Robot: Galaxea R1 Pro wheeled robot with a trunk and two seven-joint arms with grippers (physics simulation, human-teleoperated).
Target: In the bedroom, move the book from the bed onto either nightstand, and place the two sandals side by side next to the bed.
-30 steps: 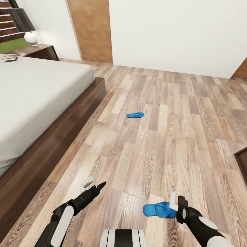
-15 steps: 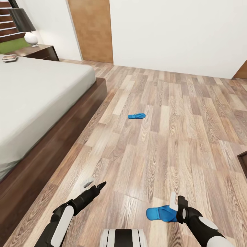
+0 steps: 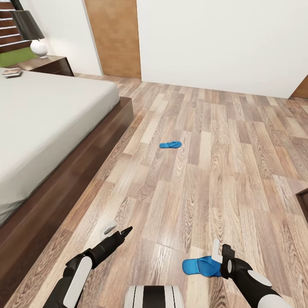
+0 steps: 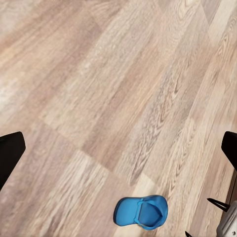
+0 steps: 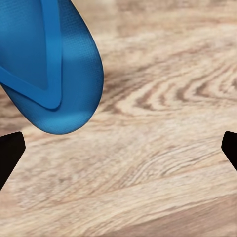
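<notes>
One blue sandal (image 3: 170, 144) lies on the wood floor mid-room, about a metre from the bed (image 3: 47, 124). The other sandal (image 3: 200, 266) lies flat on the floor just beyond my right gripper (image 3: 220, 253), which is open; its rounded end (image 5: 54, 69) sits ahead of the wide-apart fingertips, not between them. My left gripper (image 3: 117, 231) hovers open over bare floor, near the bed frame; its wrist view catches the near sandal (image 4: 141, 212). The book (image 3: 11, 72) rests on the bed's far corner, beside the nightstand (image 3: 49, 64).
A lamp (image 3: 32, 32) stands on the nightstand. A wooden door (image 3: 113, 38) is set in the far white wall. A dark furniture corner (image 3: 303, 203) juts in at the right edge. My base (image 3: 154, 297) shows at the bottom.
The whole picture shifted slightly early on, so the camera moved a little. Both arms and both sandals have held their places since.
</notes>
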